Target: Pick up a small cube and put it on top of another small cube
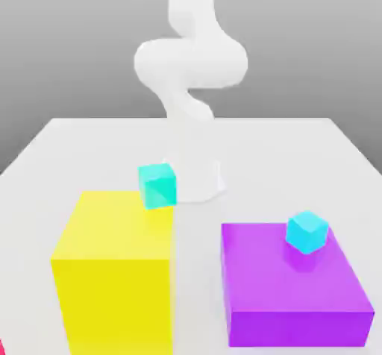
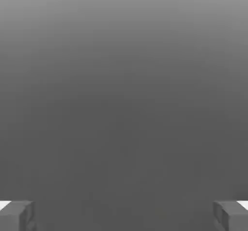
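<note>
White table [image 1: 298,152], sky-blue cube [image 1: 307,231] atop purple block [image 1: 295,286]; turquoise cube [image 1: 157,184] atop yellow block [image 1: 113,268]; gripper [image 2: 124,214] spread wide, empty

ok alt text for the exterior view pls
A white robot arm rises from a white table. A sky-blue cube sits on a flat purple block; a turquoise cube sits on a big yellow block.

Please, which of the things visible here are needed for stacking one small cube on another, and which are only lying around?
For the job:
- sky-blue small cube, resting on the purple block
- turquoise small cube
- claw, open, nothing between its fingers

Just lying about:
- big yellow block
- purple block
- white table
</note>
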Robot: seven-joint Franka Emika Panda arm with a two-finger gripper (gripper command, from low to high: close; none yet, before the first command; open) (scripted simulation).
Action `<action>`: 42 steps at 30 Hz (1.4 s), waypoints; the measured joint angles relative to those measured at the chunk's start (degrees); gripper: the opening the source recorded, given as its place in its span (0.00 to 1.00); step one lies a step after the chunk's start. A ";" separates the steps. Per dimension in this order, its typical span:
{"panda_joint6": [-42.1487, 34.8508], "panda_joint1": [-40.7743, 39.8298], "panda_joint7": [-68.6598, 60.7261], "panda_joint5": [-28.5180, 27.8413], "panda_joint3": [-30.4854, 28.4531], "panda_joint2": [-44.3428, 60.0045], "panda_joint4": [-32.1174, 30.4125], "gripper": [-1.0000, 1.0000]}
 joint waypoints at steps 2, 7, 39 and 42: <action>3.01 -3.66 5.25 -0.41 -0.14 4.12 -3.12 0.50; 10.25 -12.43 17.95 -1.30 -0.76 14.14 -10.59 0.50; 34.65 -33.32 46.81 2.59 -3.75 47.44 -28.57 0.00; 30.19 -33.85 47.28 1.70 -3.67 42.00 -28.59 0.00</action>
